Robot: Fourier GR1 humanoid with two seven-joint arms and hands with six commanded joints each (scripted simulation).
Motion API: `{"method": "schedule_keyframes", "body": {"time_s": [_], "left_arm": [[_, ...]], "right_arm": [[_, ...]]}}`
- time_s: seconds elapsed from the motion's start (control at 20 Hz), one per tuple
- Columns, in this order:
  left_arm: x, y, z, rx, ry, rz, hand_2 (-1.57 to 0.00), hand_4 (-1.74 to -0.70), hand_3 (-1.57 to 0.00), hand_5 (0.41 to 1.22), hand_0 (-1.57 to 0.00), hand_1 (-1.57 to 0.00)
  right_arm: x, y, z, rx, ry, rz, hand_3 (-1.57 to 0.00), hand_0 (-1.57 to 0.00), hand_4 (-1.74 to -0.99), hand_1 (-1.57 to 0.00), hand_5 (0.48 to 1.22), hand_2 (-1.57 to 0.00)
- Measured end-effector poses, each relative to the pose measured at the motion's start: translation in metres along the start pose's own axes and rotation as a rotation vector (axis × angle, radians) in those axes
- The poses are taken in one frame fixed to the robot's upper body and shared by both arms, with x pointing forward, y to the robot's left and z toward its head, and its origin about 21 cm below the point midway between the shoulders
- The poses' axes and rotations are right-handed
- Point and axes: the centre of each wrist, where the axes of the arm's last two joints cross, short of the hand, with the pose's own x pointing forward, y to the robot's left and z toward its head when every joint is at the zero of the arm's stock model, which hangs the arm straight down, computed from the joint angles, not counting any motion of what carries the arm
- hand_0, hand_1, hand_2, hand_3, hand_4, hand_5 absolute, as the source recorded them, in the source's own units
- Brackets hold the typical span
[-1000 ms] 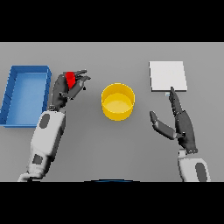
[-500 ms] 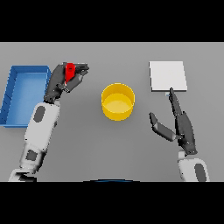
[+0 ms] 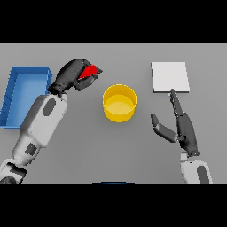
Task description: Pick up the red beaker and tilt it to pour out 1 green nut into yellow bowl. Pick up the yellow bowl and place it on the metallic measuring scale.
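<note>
My left hand [image 3: 73,75] is curled round the red beaker [image 3: 90,71], holding it above the table to the left of the yellow bowl [image 3: 119,103]. Only a red sliver of the beaker shows between the fingers, tilted with its mouth toward the bowl. The bowl stands upright at the table's centre, and I see nothing green inside it. The metallic measuring scale [image 3: 170,76] is a flat pale square at the back right. My right hand [image 3: 181,126] rests open in front of the scale, fingers pointing at it, thumb spread toward the bowl.
A blue tray [image 3: 17,87] lies at the left edge, just behind my left forearm [image 3: 42,124].
My left hand has lifted the red beaker up and rightward, toward the bowl, and turned it over more. The right hand has stayed in place.
</note>
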Motion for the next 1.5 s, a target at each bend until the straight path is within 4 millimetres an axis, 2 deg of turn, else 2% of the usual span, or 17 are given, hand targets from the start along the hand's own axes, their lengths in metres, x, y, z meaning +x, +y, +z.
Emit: {"method": "schedule_keyframes", "body": {"time_s": [0.2,0.3,0.35,0.5,0.6,0.7,0.8,1.0,1.15,1.3,1.4,1.5], "left_arm": [[0.026,0.004,-0.011,-0.072,-0.021,-0.295,-1.57,-1.74,-1.57,1.183,-1.57,-1.57],[0.031,-0.002,-0.016,-0.130,-0.022,-0.438,-1.57,-1.74,-1.57,1.197,-1.57,-1.57],[0.033,-0.003,-0.017,-0.158,-0.021,-0.491,-1.57,-1.69,-1.57,1.202,-1.57,-1.57],[0.044,-0.007,-0.025,-0.247,-0.040,-0.677,-1.57,-1.71,-1.38,1.211,-1.57,-1.57],[0.054,-0.004,-0.031,-0.290,-0.062,-0.803,-1.57,-1.72,-1.35,1.215,-1.57,-1.57],[0.064,-0.010,-0.037,-0.341,-0.075,-0.892,-1.57,-1.72,-1.29,1.217,-1.57,-1.57],[0.071,-0.006,-0.041,-0.381,-0.122,-0.975,-1.57,-1.72,-1.39,1.218,-1.57,-1.57],[0.083,-0.013,-0.046,-0.435,-0.181,-1.135,-1.57,-1.73,-1.50,1.220,-1.57,-1.57],[0.092,-0.015,-0.053,-0.463,-0.222,-1.260,-1.57,-1.73,-1.53,1.220,-1.57,-1.57],[0.101,-0.018,-0.055,-0.469,-0.264,-1.410,-1.57,-1.74,-1.55,1.221,-1.57,-1.57],[0.098,-0.018,-0.054,-0.499,-0.272,-1.479,-1.57,-1.74,-1.56,1.221,-1.57,-1.57],[0.100,-0.020,-0.055,-0.503,-0.307,-1.546,-1.57,-1.74,-1.56,1.221,-1.57,-1.57]], "right_arm": [[0.004,0.001,-0.001,0.004,-0.006,-0.021,0.00,0.00,-1.183,0.00,0.673,0.00],[0.002,0.002,0.003,0.002,0.011,-0.030,0.00,0.00,-1.187,0.00,0.676,0.00],[0.001,0.004,0.004,0.002,0.009,-0.031,0.00,0.00,-1.191,0.00,0.675,0.00],[0.005,0.005,0.002,-0.005,0.007,-0.047,0.00,0.00,-1.195,0.00,0.671,0.00],[0.003,0.004,0.000,-0.011,0.040,-0.076,0.00,0.00,-1.197,0.00,0.659,0.00],[0.001,0.004,0.002,-0.013,0.043,-0.095,0.00,0.00,-1.206,0.00,0.639,0.00],[-0.002,0.005,0.006,-0.019,0.043,-0.105,0.00,0.00,-1.220,0.00,0.624,0.00],[-0.002,0.005,0.003,-0.028,0.018,-0.067,0.00,0.00,-1.213,0.00,0.591,0.00],[0.000,0.011,0.005,-0.038,0.002,-0.059,0.00,0.00,-1.185,0.00,0.575,0.00],[-0.001,0.008,0.002,-0.045,0.010,-0.050,0.00,0.00,-1.152,0.00,0.567,0.00],[0.001,0.010,-0.001,-0.046,-0.006,-0.062,0.00,0.00,-1.147,0.00,0.566,0.00],[0.001,0.004,0.003,-0.054,-0.008,-0.071,0.00,0.00,-1.130,0.00,0.565,0.00]]}}
